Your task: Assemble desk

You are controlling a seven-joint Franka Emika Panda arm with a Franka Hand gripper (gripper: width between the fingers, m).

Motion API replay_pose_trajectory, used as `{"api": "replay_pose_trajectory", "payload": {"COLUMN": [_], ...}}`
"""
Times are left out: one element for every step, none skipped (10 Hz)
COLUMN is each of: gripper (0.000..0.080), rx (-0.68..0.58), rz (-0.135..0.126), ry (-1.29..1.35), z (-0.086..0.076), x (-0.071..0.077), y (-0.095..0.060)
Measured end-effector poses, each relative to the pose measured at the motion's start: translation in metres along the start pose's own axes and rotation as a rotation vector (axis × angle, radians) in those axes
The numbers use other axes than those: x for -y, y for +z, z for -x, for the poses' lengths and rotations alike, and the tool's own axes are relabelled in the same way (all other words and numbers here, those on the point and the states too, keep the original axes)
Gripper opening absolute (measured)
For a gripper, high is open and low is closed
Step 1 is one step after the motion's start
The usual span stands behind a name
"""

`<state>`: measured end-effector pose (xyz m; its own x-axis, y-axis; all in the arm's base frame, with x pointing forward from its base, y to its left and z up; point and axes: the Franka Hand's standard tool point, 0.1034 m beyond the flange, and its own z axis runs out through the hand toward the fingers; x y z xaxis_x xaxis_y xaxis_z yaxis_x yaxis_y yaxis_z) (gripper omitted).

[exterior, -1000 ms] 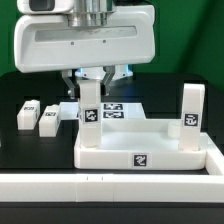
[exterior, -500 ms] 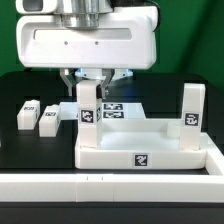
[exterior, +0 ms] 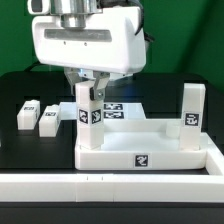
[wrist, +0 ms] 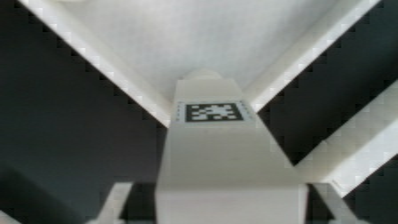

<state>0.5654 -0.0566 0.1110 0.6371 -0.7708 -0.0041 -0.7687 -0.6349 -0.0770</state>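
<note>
**Item 1, gripper** (exterior: 88,82): clenched on the upper end of a leg (exterior: 89,116); head tilted slightly.
**Item 2, held leg:** upright at the corner of the desk top (exterior: 140,158) on the exterior view's left, tag facing fwd. Wrist view: same leg (wrist: 217,165) runs out from betw. the fingers, tag (wrist: 215,112) near its far end, desk top (wrist: 210,40) beyond.
**Item 3, second leg** (exterior: 191,108): upright at the corner on the exterior view's right, well apart from the gripper.
**Item 4, loose leg** (exterior: 27,115) and spare leg (exterior: 48,121): lying side by side on the black table (exterior: 30,150), to the exterior view's left of the desk top.
**Item 5, marker board** (exterior: 116,110): flat on the table, behind the desk top.
**Item 6, border wall** (exterior: 110,187): long, white, just in front of the desk top.
</note>
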Motion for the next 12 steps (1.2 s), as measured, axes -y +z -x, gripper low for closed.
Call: {"api": "replay_pose_trajectory", "payload": {"gripper": [0.029,0.029,0.029,0.029,0.0528,0.0528,0.0611,0.0642,0.0642,0.0647,0.0647,0.0649], "rx": [0.0,0.0,0.0,0.0,0.0,0.0,0.001,0.001,0.002,0.003,0.003,0.003], "rz": [-0.001,-0.001,-0.001,-0.001,-0.001,0.0,0.0,0.001,0.0,-0.001,0.0,-0.001], "ry": [0.045,0.092,0.072,0.069,0.033,-0.014,-0.105,-0.207,-0.296,-0.361,-0.468,-0.547], "z": [0.0002,0.0001,0.0001,0.0005,0.0007,0.0011,0.0016,0.0025,0.0043,0.006,0.006,0.0062], "x": [0.0003,0.0003,0.0002,0.0006,0.0008,0.0009,0.0013,0.0022,0.0039,0.0054,0.0053,0.0055], "y": [0.0001,0.0005,0.0005,0.0005,0.0006,0.0009,0.0011,0.0013,0.0017,0.0024,0.0026,0.0027]}}
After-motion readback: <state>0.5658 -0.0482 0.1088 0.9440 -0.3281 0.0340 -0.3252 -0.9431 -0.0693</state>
